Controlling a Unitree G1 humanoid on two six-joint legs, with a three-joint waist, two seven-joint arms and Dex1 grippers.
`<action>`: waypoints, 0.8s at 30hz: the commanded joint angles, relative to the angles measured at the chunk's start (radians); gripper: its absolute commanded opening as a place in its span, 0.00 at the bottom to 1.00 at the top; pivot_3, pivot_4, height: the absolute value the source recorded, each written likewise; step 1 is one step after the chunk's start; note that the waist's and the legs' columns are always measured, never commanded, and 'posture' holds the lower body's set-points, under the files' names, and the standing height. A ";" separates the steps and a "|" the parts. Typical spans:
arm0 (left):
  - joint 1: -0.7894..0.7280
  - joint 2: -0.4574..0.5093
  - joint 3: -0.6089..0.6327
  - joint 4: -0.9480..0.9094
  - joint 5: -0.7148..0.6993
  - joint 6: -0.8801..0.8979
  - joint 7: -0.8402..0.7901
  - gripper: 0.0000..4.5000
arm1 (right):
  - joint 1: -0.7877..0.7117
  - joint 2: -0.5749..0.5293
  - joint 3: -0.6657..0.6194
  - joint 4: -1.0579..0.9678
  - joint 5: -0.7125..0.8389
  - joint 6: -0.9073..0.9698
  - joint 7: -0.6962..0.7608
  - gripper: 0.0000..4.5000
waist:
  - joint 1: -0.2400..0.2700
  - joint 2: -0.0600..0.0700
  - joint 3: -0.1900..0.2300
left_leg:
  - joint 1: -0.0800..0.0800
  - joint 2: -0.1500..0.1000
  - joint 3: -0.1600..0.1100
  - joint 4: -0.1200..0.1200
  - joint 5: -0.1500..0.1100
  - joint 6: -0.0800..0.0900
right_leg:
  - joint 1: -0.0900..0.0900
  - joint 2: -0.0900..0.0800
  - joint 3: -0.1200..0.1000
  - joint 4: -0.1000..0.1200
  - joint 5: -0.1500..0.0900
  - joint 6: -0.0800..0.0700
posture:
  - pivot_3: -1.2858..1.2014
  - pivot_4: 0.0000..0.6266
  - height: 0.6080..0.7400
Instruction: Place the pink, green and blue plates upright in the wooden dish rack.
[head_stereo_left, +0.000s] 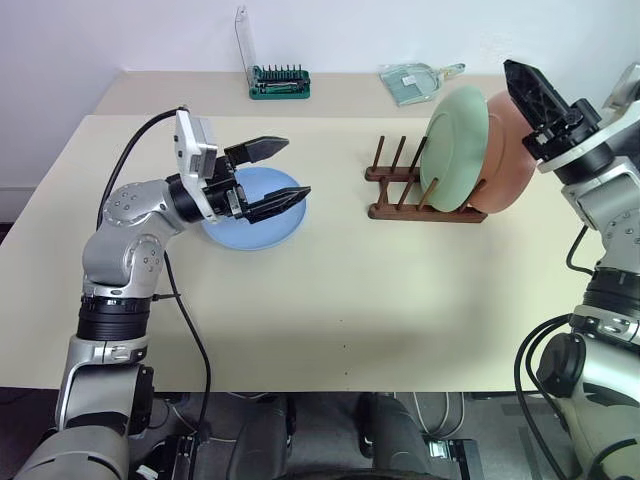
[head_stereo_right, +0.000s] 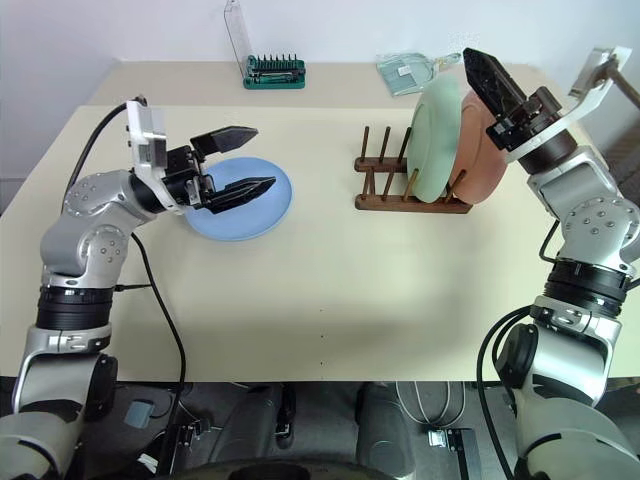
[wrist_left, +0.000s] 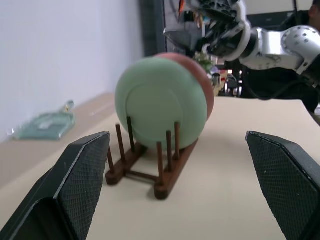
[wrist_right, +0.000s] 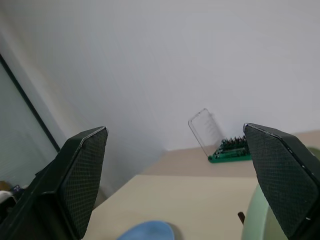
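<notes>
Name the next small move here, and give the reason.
Probably lower the left gripper onto the near edge of the blue plate and close on it. The green plate and pink plate already stand in the wooden dish rack, the blue one lies flat on the table, and the left jaws hang open just over it.

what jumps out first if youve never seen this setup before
Two plates stand upright in the wooden rack on the table's right side: the green plate in front of the pink plate. The blue plate lies flat on the left, with the open left gripper hovering over it. The right gripper, also open, hangs above the pink plate.
</notes>
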 joint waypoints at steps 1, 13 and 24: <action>-0.089 0.064 0.022 0.106 0.080 0.109 0.123 1.00 | 0.048 -0.039 0.058 -0.227 0.049 0.053 0.090 0.98 | -0.002 0.000 0.000 | 0.000 0.000 -0.001 0.000 0.000 0.000 | 0.000 0.000 0.000 0.001 0.000 0.000 | 0.52 0.24 0.88; -0.491 0.249 -0.100 0.542 0.172 0.836 0.210 1.00 | 0.203 -0.070 0.227 -0.487 0.027 0.042 0.246 0.98 | -0.003 -0.003 0.001 | 0.000 0.000 -0.001 0.000 0.000 0.000 | 0.000 0.000 -0.001 0.002 -0.001 0.001 | 0.52 0.24 0.88; -0.750 0.214 -0.185 1.122 0.389 0.666 0.098 1.00 | 0.212 -0.032 0.227 -0.457 0.032 0.032 0.211 0.98 | 0.000 -0.005 0.002 | -0.001 0.000 0.000 0.000 0.000 -0.001 | -0.001 0.000 -0.001 0.003 -0.001 0.001 | 0.52 0.24 0.88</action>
